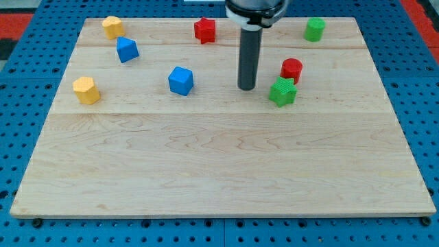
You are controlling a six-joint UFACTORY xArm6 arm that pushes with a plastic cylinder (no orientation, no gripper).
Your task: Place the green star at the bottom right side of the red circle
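My tip (247, 88) ends a plain dark-grey cylindrical rod (smooth, unmarked), under a wider black rounded collar.

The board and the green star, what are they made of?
The board looks like pale wood with a smooth finish: it shows grain lines and seams between planks. The green star looks like matte plastic or painted wood; its plain, even colour leaves that open. My tip sits just to its left in the view.
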